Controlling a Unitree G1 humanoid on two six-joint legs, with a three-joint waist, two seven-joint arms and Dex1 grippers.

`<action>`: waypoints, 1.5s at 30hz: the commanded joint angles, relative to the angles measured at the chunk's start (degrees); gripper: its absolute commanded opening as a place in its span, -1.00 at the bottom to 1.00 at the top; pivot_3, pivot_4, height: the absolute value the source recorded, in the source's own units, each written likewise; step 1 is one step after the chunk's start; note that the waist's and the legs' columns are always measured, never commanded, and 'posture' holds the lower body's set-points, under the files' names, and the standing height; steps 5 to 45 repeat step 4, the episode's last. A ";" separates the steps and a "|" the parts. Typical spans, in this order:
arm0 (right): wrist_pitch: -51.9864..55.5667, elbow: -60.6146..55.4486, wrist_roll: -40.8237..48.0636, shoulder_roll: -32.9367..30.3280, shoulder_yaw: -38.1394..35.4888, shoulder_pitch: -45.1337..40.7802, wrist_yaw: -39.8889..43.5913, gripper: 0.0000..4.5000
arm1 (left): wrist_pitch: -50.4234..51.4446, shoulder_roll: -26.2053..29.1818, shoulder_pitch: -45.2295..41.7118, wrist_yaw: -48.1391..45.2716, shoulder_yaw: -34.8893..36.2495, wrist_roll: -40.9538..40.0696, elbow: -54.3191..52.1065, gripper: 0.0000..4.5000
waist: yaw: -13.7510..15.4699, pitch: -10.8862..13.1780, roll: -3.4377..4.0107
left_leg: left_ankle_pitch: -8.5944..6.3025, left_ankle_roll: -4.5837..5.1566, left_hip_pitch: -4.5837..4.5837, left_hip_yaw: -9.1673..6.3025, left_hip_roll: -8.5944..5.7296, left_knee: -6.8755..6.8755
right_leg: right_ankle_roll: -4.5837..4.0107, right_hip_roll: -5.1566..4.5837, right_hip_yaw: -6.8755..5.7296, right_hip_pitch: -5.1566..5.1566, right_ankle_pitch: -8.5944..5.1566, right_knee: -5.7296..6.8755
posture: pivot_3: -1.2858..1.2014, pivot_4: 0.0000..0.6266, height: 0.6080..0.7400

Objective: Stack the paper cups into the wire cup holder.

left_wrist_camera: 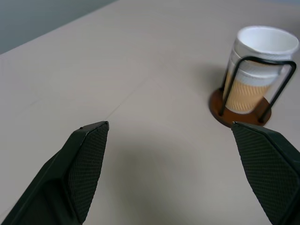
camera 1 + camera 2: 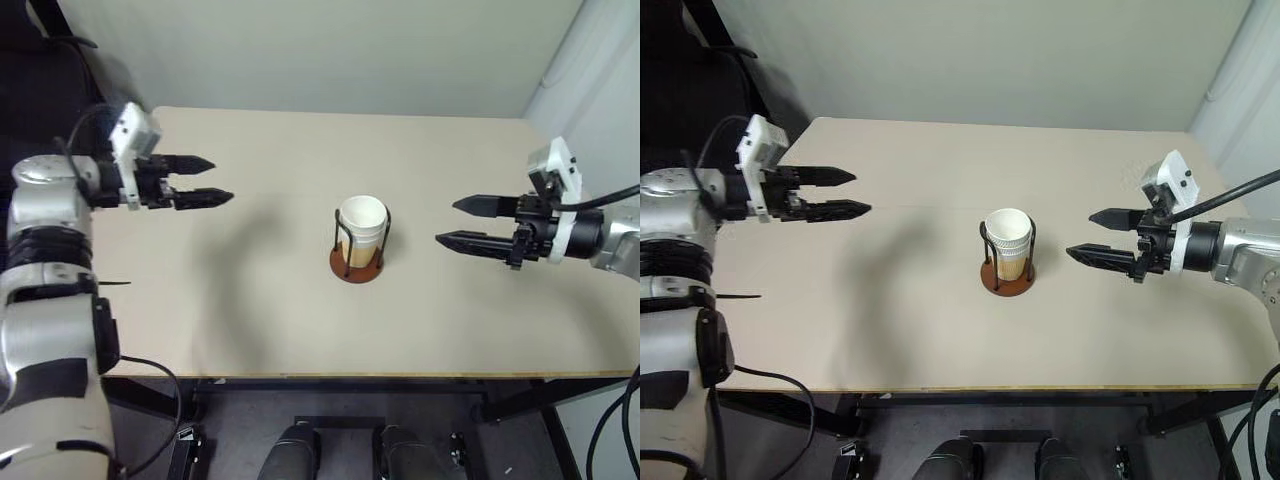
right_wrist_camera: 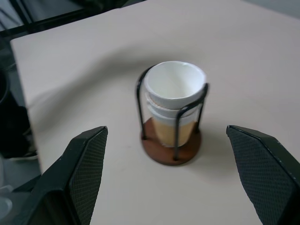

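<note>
Wire cup holder (image 2: 358, 262) stands upright on the tan table (image 2: 250, 320), just right of frame centre, reddish disc base flat on the surface. Paper cups (image 2: 362, 225) nested inside it between the black loops, white rims stacked. Right gripper (image 2: 462, 222) at centre right, fingers spread, empty, pointing toward the holder. Left gripper (image 2: 210, 181) upper left, likewise spread and empty, well apart from it.

Matt paper cups (image 3: 174, 89), thin black wire cup holder (image 3: 171, 151), smooth matt beige table (image 2: 250, 300), textured black jaws
</note>
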 commanded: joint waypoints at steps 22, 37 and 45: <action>-1.38 -3.48 -0.59 2.66 -1.06 2.25 -3.20 0.84 | 0.41 -4.24 -3.17 -0.02 -1.09 -0.53 -1.57 0.99 | -0.07 0.00 0.00 | 0.01 0.01 -0.19 0.06 -0.01 0.01 | 0.41 0.05 -0.01 -0.12 0.25 -0.13 | 0.03 -0.52 1.00; -1.38 -3.48 -0.59 2.66 -1.06 2.25 -3.20 0.84 | 0.41 -4.24 -3.17 -0.02 -1.09 -0.53 -1.57 0.99 | -0.07 0.00 0.00 | 0.01 0.01 -0.19 0.06 -0.01 0.01 | 0.41 0.05 -0.01 -0.12 0.25 -0.13 | 0.03 -0.52 1.00; -1.38 -3.48 -0.59 2.66 -1.06 2.25 -3.20 0.84 | 0.41 -4.24 -3.17 -0.02 -1.09 -0.53 -1.57 0.99 | -0.07 0.00 0.00 | 0.01 0.01 -0.19 0.06 -0.01 0.01 | 0.41 0.05 -0.01 -0.12 0.25 -0.13 | 0.03 -0.52 1.00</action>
